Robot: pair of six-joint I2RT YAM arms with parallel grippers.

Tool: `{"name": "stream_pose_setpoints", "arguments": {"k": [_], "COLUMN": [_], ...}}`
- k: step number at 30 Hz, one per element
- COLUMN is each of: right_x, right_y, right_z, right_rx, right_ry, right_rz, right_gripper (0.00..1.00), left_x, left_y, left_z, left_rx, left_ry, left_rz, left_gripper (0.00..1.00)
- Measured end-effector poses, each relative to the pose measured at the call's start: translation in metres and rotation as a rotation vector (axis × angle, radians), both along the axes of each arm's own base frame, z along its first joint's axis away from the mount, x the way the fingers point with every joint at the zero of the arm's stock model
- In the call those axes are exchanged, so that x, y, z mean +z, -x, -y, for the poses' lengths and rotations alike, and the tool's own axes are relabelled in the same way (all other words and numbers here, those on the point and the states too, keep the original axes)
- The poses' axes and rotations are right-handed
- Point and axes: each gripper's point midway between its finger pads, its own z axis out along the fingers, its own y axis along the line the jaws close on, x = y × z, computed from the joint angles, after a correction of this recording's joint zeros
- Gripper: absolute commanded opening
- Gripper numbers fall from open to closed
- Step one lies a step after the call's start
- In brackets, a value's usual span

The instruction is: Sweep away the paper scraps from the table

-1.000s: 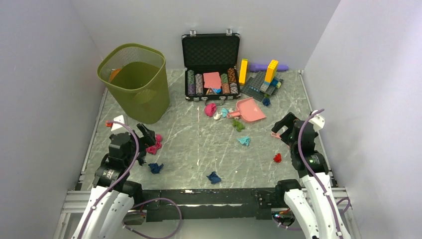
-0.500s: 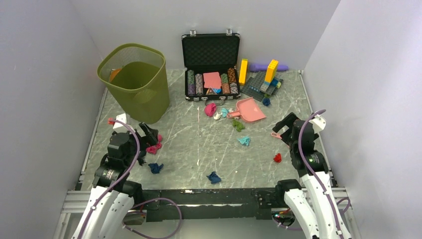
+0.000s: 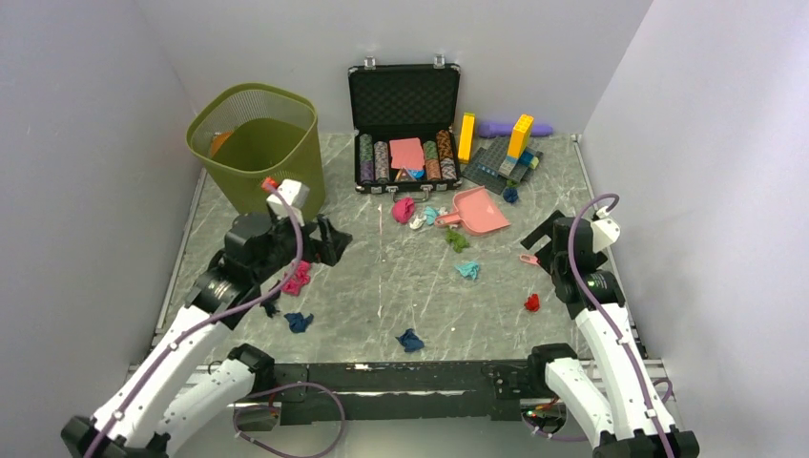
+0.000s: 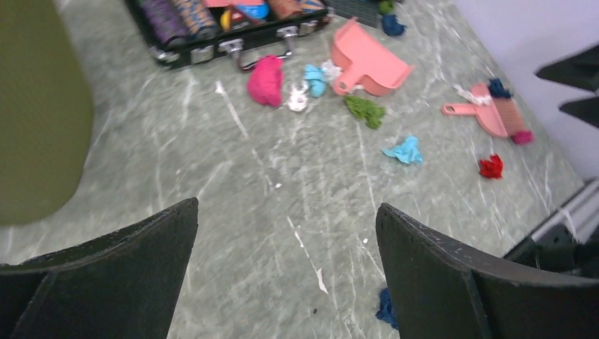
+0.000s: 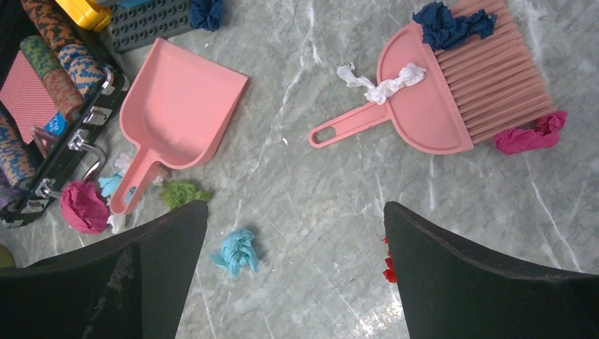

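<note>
Step in hand: I read it as pre-grasp, no tool picked up yet.
- Paper scraps (image 3: 410, 340): scattered over desk (image 3: 382, 286). Magenta/white/teal cluster by dustpan (image 3: 480, 212); dk blue + magenta near L arm; red near R arm; white, dk blue, magenta on or at brush (image 5: 438, 106).
- L fingers (image 4: 106, 282): wide apart, empty, touching nothing, above bare desk, facing dustpan.
- R fingers (image 5: 480, 282): wide apart, empty, hovering near brush handle.
- Next, I reckon: R drops onto brush handle, L goes for dustpan handle. Bin (image 3: 259, 157) is at far L.
</note>
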Motion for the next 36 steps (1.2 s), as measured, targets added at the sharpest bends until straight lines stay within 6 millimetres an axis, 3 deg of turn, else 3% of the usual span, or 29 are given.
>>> {"name": "stream_pose_setpoints", "arguments": {"k": [4, 8, 14, 17, 21, 26, 31, 36], "right_x": [0.0, -0.002, 0.0, 0.001, -0.007, -0.033, -0.06, -0.078], "right_y": [-0.002, -0.002, -0.003, -0.002, -0.007, -0.023, -0.03, -0.032], "right_z": [-0.001, -0.002, -0.006, -0.008, -0.009, -0.008, 0.004, 0.033], "right_rx": [0.0, 0.006, 0.022, -0.022, -0.087, -0.173, -0.305, -0.468], "right_ry": [-0.002, -0.004, -0.025, -0.073, -0.12, -0.156, -0.185, -0.236], "right_rz": [-0.005, -0.012, -0.008, -0.014, -0.073, -0.226, -0.382, -0.438], "right_gripper": [1.0, 1.0, 0.98, 0.92, 0.91, 0.81, 0.79, 0.74], "left_x": [0.011, 0.01, -0.013, -0.031, -0.048, -0.052, -0.059, -0.05], "left_y": [-0.005, -0.031, -0.089, -0.103, -0.086, -0.048, -0.01, 0.009], "left_z": [0.037, 0.072, 0.114, 0.136, 0.158, 0.175, 0.161, 0.141], "left_rx": [-0.129, -0.22, -0.296, -0.336, -0.404, -0.473, -0.485, -0.452], "left_ry": [-0.083, -0.215, -0.369, -0.399, -0.415, -0.398, -0.391, -0.342], "left_rz": [0.028, 0.034, -0.002, -0.027, -0.047, -0.017, 0.001, 0.034], "left_gripper": [1.0, 0.99, 1.0, 0.99, 0.99, 0.99, 0.99, 0.99]}}
